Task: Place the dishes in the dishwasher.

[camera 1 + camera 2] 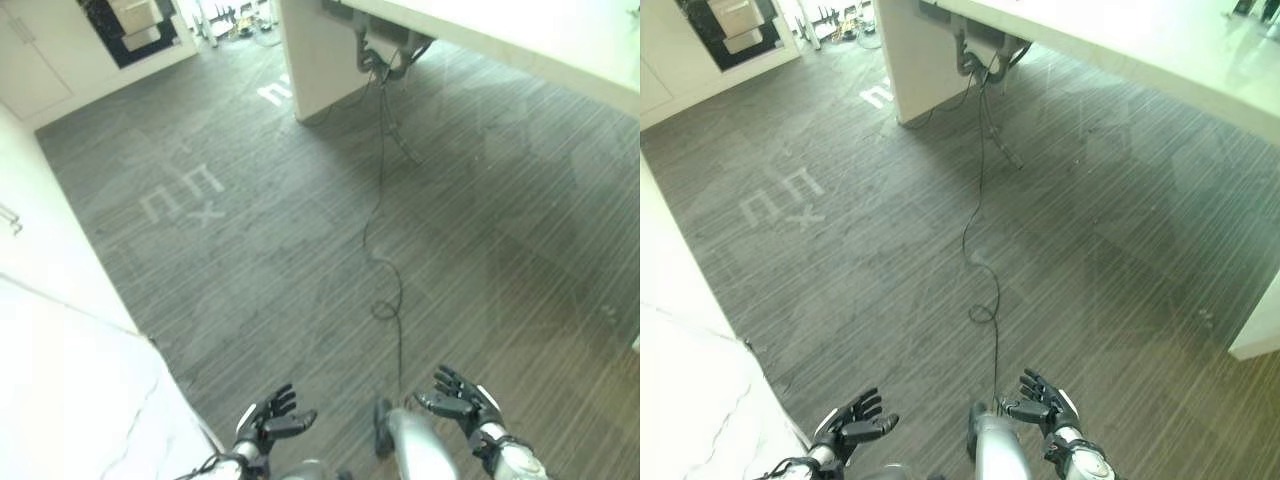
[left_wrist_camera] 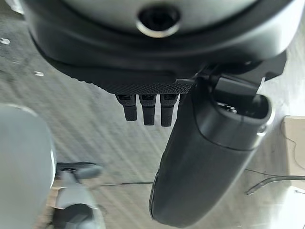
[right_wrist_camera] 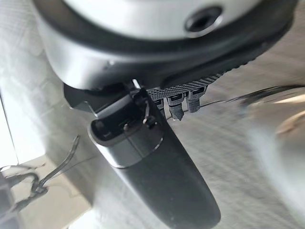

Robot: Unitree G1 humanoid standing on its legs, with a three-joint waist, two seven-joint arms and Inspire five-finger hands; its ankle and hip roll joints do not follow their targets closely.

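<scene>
Both hands hang low over the grey striped carpet floor (image 1: 300,260) and hold nothing: the left hand (image 1: 268,417) has its fingers spread and loosely relaxed with the thumb standing out, and the right hand (image 1: 458,398) is likewise spread with empty fingers. No dish lies in either hand, as both wrist views show bare floor past the fingers. A white table (image 1: 520,40) stands at the far right, a white counter (image 1: 70,400) runs along the left, and white cabinets (image 1: 40,60) sit in the far left corner.
</scene>
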